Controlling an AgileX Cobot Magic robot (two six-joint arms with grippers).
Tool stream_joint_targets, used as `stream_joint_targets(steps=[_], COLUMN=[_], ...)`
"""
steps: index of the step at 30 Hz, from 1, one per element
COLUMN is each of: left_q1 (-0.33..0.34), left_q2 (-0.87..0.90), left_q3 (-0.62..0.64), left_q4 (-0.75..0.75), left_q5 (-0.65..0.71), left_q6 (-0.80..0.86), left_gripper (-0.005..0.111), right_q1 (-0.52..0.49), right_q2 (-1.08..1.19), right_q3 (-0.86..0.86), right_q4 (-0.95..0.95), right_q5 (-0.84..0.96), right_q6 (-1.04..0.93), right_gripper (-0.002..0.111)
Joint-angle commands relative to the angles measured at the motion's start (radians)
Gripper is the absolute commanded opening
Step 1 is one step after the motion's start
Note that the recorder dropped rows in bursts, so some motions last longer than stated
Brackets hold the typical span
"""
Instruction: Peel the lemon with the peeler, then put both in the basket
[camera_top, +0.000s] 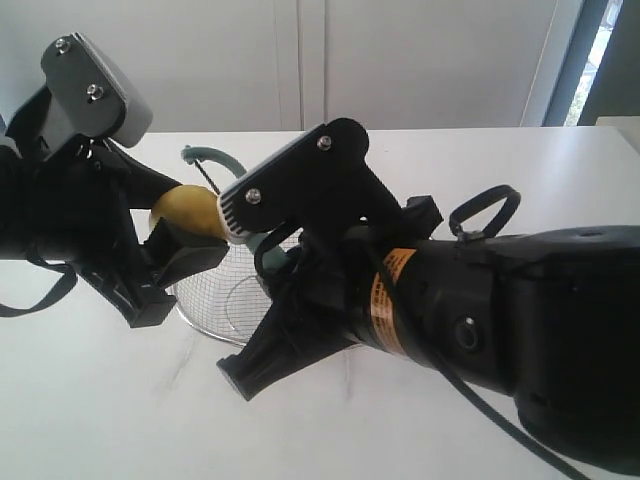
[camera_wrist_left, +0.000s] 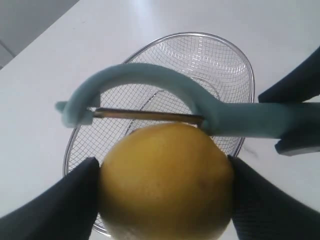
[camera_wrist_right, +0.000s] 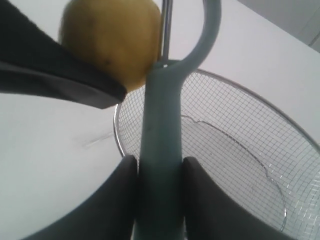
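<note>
The yellow lemon (camera_wrist_left: 167, 180) sits clamped between the black fingers (camera_wrist_left: 55, 205) of my left gripper (camera_wrist_left: 165, 200), held in the air above the basket (camera_wrist_left: 220, 65). My right gripper (camera_wrist_right: 160, 200) is shut on the teal handle of the peeler (camera_wrist_right: 161, 125). The peeler's metal blade (camera_wrist_left: 150, 115) lies against the lemon's skin. In the exterior view the lemon (camera_top: 190, 210) shows between the two arms, with the peeler's head (camera_top: 205, 155) just behind it and the wire basket (camera_top: 215, 300) below.
The silver mesh basket (camera_wrist_right: 240, 150) stands on a white table (camera_top: 100, 400). A white wall with cabinet doors closes off the back. My two bulky black arms fill much of the exterior view and hide part of the basket.
</note>
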Motion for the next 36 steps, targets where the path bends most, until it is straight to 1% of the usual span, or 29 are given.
stream_joint_targets(steps=[1, 8, 16, 21, 29, 34, 36], left_q1=[0.002, 0.002, 0.002, 0.002, 0.002, 0.002, 0.002], left_q2=[-0.012, -0.012, -0.012, -0.012, -0.012, -0.014, -0.014], left_q3=[0.003, 0.003, 0.003, 0.003, 0.003, 0.003, 0.003], left_q4=[-0.017, -0.017, 0.014, 0.016, 0.016, 0.016, 0.016], left_q5=[-0.002, -0.002, -0.006, -0.008, -0.008, -0.009, -0.006], left_q6=[-0.012, -0.010, -0.010, -0.011, -0.011, -0.027, -0.033], left_gripper=[0.000, 0.000, 0.000, 0.000, 0.000, 0.000, 0.000], right_q1=[0.004, 0.004, 0.004, 0.052, 0.135, 0.144, 0.144], right_q2=[-0.012, -0.012, -0.027, -0.082, -0.223, -0.300, -0.311], right_q3=[-0.032, -0.042, -0.040, -0.016, 0.029, 0.056, 0.064], right_q4=[-0.037, -0.037, 0.017, 0.024, 0.063, 0.062, 0.033], right_q5=[0.006, 0.025, 0.016, 0.047, 0.211, 0.377, 0.447], right_q6=[0.002, 0.002, -0.004, -0.004, -0.006, -0.006, -0.006], right_gripper=[0.000, 0.000, 0.000, 0.000, 0.000, 0.000, 0.000])
